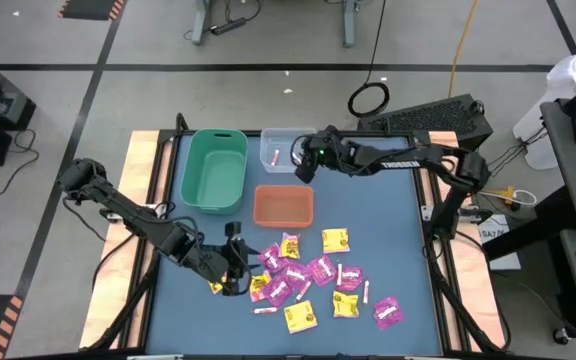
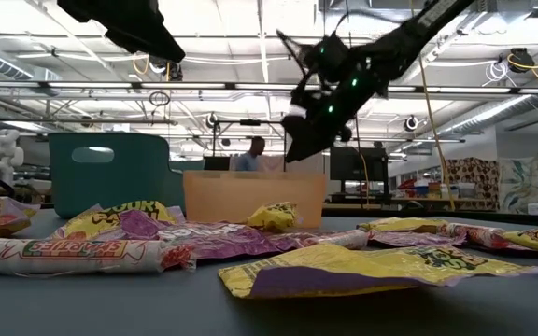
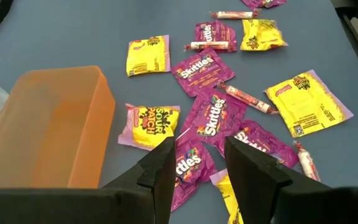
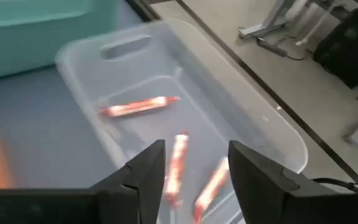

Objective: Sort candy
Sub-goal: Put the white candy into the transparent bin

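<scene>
Right gripper (image 4: pixel 191 180), fingers apart, hangs over clear plastic bin (image 4: pixel 272 134) at the blue worktop's far edge, likely dropping thin pink-white stick candy (image 4: pixel 176 165) among two others. Left gripper (image 3: pixel 194 171), fingers apart and empty, hovers over magenta and yellow packets (image 3: pixel 213 115) near the front edge.

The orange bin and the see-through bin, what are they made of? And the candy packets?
The orange bin looks like matte, slightly see-through plastic with smooth moulded walls. The clear bin seems frosted plastic, since the sticks inside show through. The candy packets look like thin glossy plastic film, crinkled and printed.
</scene>
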